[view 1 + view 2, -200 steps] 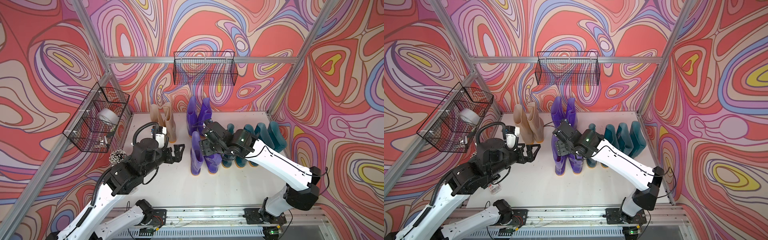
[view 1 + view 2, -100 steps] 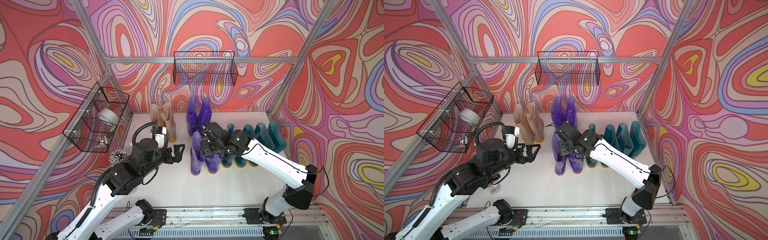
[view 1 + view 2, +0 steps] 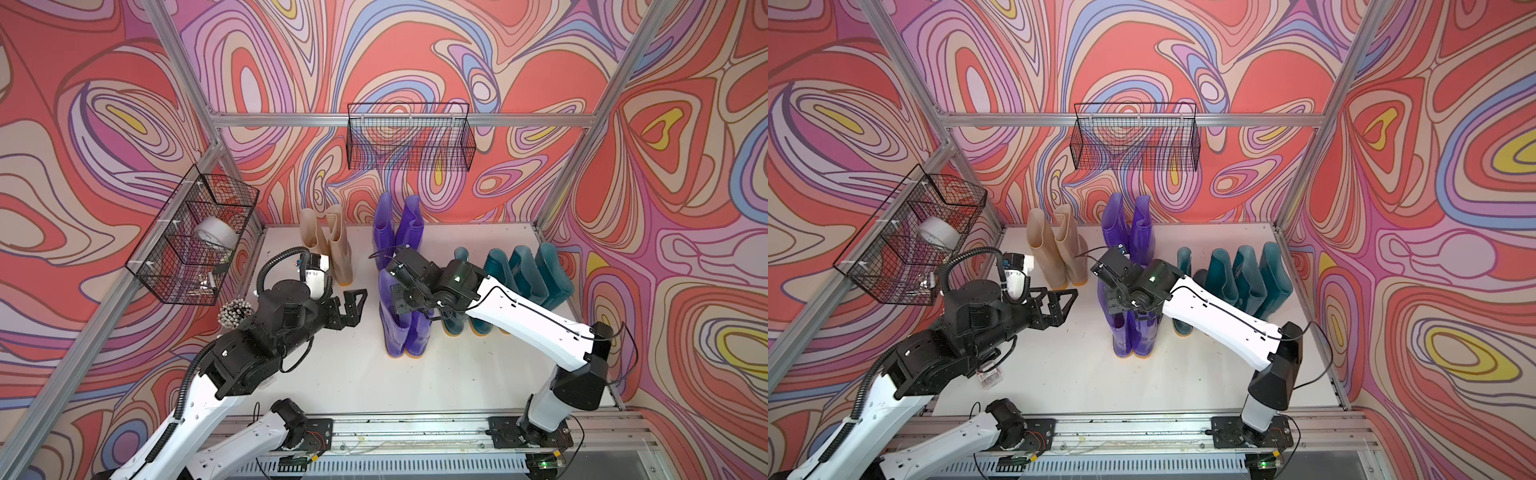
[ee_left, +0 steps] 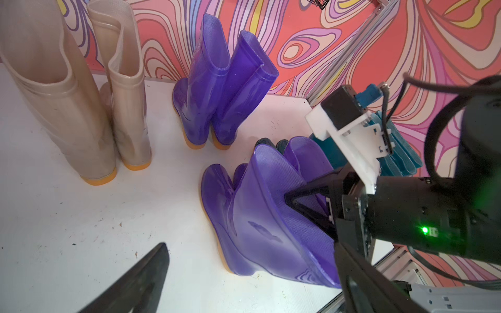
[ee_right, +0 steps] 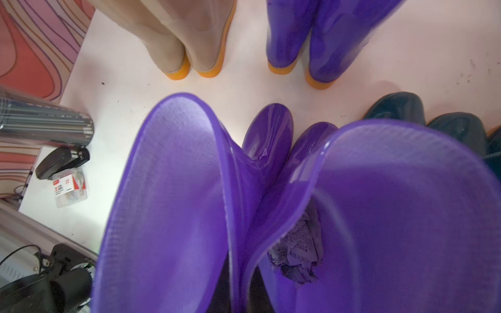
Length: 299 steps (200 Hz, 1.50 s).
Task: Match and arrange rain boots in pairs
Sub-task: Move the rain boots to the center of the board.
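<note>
The right claw [image 4: 292,197] reaches in from above and is pinched together on the cuffs of the front purple boots [image 3: 401,332], where their two shafts meet. One side of it shows inside the nearer shaft; the other is hidden. The pair stands upright straight below it on the surface [image 3: 332,374], long axis vertical, toes toward the back wall, heels toward the robot. The coming move is probably a lift or slide by the cuffs, and it falls to the right arm. The left claw [image 3: 354,308] hangs wide apart, holding nothing, well off to the left. Just right of the pair stand the teal boots [image 3: 521,270], behind it the rear purple boots [image 3: 397,232], and back left the beige boots [image 3: 332,245]. Count: four purple, four teal, two beige, ten in all.
</note>
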Tool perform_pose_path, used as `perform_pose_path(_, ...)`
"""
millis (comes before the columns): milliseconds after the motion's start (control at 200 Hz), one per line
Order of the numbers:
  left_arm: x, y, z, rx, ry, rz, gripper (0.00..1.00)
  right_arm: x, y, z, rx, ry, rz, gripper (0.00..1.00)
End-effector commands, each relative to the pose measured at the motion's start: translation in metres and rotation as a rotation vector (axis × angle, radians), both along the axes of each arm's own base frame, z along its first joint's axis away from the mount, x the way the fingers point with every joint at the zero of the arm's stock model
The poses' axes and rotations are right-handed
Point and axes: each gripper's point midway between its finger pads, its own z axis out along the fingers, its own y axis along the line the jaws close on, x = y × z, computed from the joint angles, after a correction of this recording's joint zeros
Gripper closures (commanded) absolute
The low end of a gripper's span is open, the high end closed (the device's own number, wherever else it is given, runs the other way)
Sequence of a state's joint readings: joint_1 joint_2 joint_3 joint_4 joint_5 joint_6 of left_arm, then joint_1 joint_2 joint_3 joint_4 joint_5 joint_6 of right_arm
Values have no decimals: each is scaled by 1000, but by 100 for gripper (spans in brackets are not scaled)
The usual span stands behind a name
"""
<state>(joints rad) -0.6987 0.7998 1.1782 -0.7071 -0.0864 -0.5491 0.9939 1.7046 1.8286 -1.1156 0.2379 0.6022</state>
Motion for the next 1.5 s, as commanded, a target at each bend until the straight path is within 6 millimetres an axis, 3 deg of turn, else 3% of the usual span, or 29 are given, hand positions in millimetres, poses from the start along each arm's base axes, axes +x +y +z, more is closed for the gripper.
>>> perform_pose_path(0, -2, 6, 2, 8, -22, 9, 3, 8, 29, 50, 180, -86, 2, 100)
perform_pose_path(130, -5, 10, 5, 8, -36, 14, 3, 8, 48, 52, 198, -80, 29, 100)
perform_pose_path(175, -7, 12, 6, 7, -41, 16, 3, 5, 53, 62, 225, -91, 44, 100)
perform_pose_path(195, -7, 13, 6, 8, -42, 16, 3, 7, 61, 54, 212, -83, 52, 100)
perform_pose_path(391, -12, 21, 13, 7, -70, 31, 3, 11, 90, 61, 213, -91, 122, 100)
perform_pose_path(551, -14, 28, 16, 10, -91, 48, 1, 25, 100, 61, 173, -141, 132, 100)
perform_pose_path(716, -15, 29, 15, 16, -93, 48, 0, 40, 102, 42, 97, -155, 116, 100)
perform_pose_path(846, -16, 30, 15, 21, -91, 46, 0, 36, 108, 20, 87, -98, 124, 100)
perform_pose_path(971, -17, 31, 16, 19, -97, 51, 0, 30, 111, 18, 100, -69, 142, 74)
perform_pose_path(1097, -17, 29, 17, 12, -92, 40, 0, 28, 99, 43, 118, -107, 136, 53)
perform_pose_path(1282, -14, 19, 19, -3, -87, 11, 0, 19, 58, 70, 61, -158, 99, 44)
perform_pose_path(1392, -10, 9, 24, -13, -94, -21, 0, 16, 14, 82, -36, -209, 33, 43)
perform_pose_path(1492, -6, -3, 26, -22, -89, -58, 0, 27, -49, 92, -175, -255, -68, 45)
